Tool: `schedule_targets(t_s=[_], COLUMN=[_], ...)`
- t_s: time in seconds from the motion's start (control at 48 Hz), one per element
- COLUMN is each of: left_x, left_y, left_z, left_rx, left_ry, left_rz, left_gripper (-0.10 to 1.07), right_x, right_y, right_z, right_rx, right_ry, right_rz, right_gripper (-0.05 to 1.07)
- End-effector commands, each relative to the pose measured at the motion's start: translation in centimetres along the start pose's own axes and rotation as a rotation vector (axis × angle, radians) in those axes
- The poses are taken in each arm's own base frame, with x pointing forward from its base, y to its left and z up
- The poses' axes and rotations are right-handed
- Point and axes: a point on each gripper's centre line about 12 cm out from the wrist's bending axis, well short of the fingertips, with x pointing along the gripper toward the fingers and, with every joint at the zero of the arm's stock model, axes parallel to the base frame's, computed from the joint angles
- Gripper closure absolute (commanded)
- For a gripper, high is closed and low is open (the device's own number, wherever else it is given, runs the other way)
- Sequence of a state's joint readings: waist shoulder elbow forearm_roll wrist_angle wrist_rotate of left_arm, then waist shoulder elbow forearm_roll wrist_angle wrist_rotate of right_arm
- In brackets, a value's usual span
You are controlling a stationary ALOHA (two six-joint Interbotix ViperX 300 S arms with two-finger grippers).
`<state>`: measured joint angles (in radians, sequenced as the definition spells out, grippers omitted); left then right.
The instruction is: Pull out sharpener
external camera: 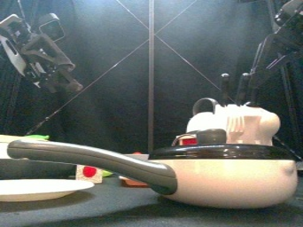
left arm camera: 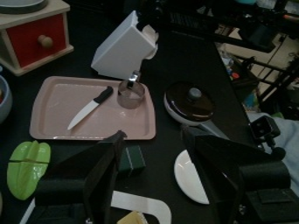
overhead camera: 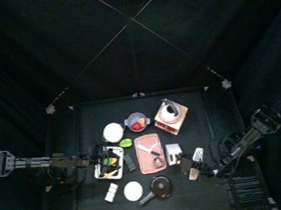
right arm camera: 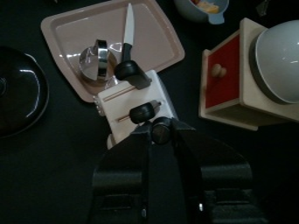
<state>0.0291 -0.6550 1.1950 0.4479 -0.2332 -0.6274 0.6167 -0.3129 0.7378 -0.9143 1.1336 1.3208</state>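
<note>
The sharpener [right arm camera: 126,107], a small whitish block with dark knobs, lies just at 3 o'clock of the pink tray [overhead camera: 143,148], the right gripper [right arm camera: 160,133] partly open at its edge, grip unclear, the left gripper [left arm camera: 152,147] wide open and empty at the tray's 9 o'clock.

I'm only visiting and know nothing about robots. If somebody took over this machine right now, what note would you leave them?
Left gripper: fingers open, empty, hovering at the near side of the pink tray, which holds a knife.
Right gripper: directly over the edge of the sharpener; I can't tell whether it has a hold.
Sharpener: beside the pink tray, on the right arm's side.
Done: right arm has reached the sharpener.
Left: confirm the hold, then pull the sharpener out.
</note>
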Motion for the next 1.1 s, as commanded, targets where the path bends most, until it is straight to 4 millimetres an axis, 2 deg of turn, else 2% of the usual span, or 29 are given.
schedule_targets(t_s=[0.0,0.542,1.083], left_x=[0.0,0.0,0.0], left_y=[-0.1,0.0,0.1], left_z=[0.6,0.5,0.4], left_rx=[-0.001,-0.001,-0.003], left_ry=[-0.022,-0.018,-0.018], left_rz=[-0.005,-0.001,0.0], left_gripper=[0.07,0.07,0.07], right_x=[-0.4,-2.0,-2.2], right_y=[0.0,-0.2,0.8], right_z=[0.7,2.6,2.1], right_rx=[0.03,0.044,-0.02], right_ry=[-0.004,-0.049,-0.082], right_rz=[0.012,-0.046,-0.158], right_gripper=[0.56,0.56,0.56])
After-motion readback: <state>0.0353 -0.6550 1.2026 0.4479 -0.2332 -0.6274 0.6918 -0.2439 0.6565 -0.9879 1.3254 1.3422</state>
